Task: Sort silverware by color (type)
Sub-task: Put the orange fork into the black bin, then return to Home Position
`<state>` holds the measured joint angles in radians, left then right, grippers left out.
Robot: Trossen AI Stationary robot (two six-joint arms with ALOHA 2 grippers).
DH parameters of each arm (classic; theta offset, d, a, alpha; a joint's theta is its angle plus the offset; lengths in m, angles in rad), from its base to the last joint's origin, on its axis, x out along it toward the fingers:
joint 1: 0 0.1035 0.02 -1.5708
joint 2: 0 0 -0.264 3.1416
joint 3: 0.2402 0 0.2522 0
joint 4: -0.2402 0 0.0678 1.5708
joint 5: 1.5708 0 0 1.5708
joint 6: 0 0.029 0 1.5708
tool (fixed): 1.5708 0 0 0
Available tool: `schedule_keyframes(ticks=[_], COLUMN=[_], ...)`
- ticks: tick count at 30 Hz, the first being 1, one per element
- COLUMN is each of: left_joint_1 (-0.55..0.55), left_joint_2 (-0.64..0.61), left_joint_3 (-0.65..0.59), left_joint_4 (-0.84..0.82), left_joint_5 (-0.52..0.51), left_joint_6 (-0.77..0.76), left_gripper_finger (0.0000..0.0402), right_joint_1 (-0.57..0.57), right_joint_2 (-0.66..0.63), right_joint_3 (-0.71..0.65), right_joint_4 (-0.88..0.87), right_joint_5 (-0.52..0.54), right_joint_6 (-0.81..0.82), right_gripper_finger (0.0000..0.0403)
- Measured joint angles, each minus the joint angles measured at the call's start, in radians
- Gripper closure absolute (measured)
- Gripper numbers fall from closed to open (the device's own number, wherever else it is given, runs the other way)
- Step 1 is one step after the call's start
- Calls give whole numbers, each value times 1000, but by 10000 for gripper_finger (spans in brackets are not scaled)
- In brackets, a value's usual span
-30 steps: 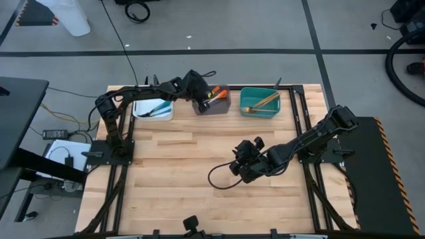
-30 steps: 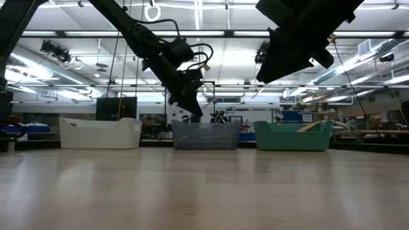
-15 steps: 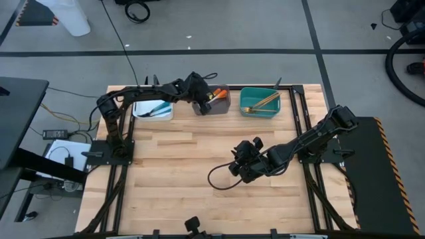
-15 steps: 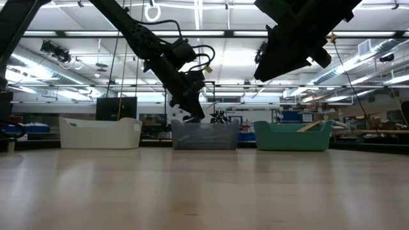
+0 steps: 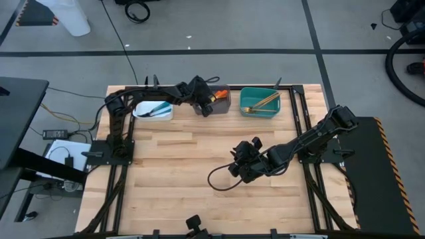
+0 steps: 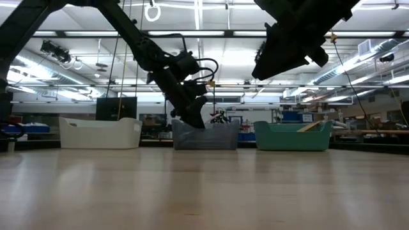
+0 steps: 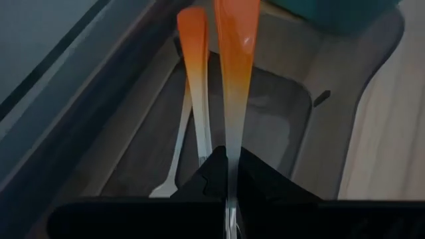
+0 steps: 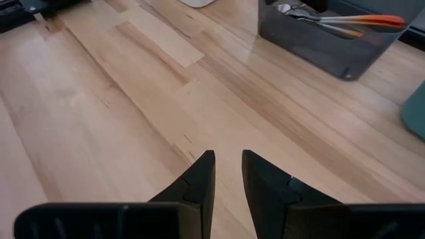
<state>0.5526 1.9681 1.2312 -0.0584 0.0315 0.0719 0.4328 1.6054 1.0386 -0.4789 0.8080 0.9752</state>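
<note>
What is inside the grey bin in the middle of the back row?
The grey bin holds orange-handled utensils. The left gripper, shut on one orange-handled utensil, reaches over the bin. How many lie there cannot be seen, because the arm covers part of the bin.

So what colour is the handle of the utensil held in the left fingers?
Orange, fading paler toward the fingers; the utensil shows best in the left wrist view.
</note>
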Motion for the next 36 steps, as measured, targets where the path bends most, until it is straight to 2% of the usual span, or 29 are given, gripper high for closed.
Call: schedule_keyframes(ticks=[13, 22, 26, 36], left_joint_1=[0, 0, 0, -25], left_joint_2=[10, 7, -30, -168], left_joint_3=[0, 0, 0, 0], left_joint_4=[-3, -13, -31, -137], left_joint_5=[-1, -11, -11, -2], left_joint_6=[2, 12, 26, 53], left_gripper_finger=[373, 292, 275, 284], right_joint_1=[-4, -5, -5, -5], right_joint_2=[0, 0, 0, 0], right_joint_3=[0, 0, 0, 0], right_joint_4=[15, 15, 15, 14], right_joint_5=[1, 4, 3, 3], right_joint_6=[-36, -40, -52, -54], right_gripper_finger=[317, 317, 317, 317])
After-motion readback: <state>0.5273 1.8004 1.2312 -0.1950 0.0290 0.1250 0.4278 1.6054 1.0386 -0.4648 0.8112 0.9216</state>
